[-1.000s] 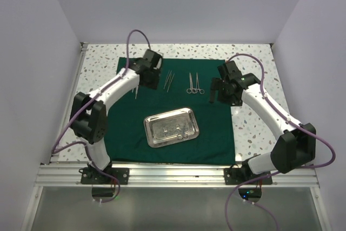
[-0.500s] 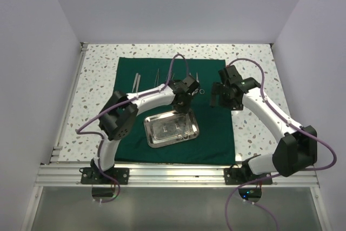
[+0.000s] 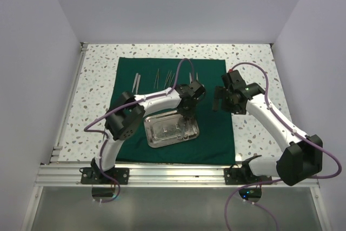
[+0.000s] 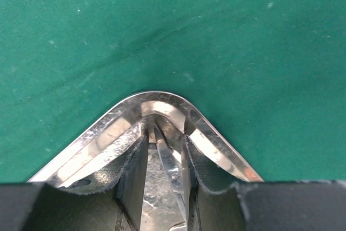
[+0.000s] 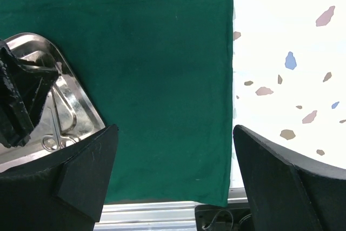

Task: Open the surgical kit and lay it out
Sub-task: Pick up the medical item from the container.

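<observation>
Holds the left pincer tip-down in the far right corner of the steel tray, a thin silver instrument between the narrow jaws, apparently to lift it out; cannot tell whether clenched on it or only around it. Hangs the right pincer spread wide, grasping nothing, over the right edge of the dark green drape by the speckled worktop, probably to stay clear. Farther, shows laid-out instruments in a row, well apart from both pincers.

drape: green, spread flat | tray: shiny, on drape's middle | instruments: row near far edge
</observation>
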Robot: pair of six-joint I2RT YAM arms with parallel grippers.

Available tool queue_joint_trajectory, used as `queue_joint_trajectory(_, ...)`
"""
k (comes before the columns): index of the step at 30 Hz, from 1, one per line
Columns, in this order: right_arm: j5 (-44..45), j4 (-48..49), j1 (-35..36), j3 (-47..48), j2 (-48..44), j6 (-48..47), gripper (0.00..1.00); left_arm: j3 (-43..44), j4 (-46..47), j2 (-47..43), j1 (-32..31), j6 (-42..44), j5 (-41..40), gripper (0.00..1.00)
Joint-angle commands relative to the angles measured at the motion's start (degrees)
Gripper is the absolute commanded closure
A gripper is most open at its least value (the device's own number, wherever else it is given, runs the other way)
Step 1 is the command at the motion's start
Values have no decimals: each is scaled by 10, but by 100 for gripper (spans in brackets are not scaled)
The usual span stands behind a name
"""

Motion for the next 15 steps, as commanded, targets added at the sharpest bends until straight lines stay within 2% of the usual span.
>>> queue_joint_trajectory(1,3,5,-2,3,-6,-9,8,18,10,12,-8,-13,-20,66)
queue_joint_trajectory(10,2,11,-2,10,5,-12,8,17,-21,60,-9,-21,-69,72)
queue_joint_trajectory(15,8,13,-3,2,2,-14,8,-37,-10,59,-10,-27,-69,77)
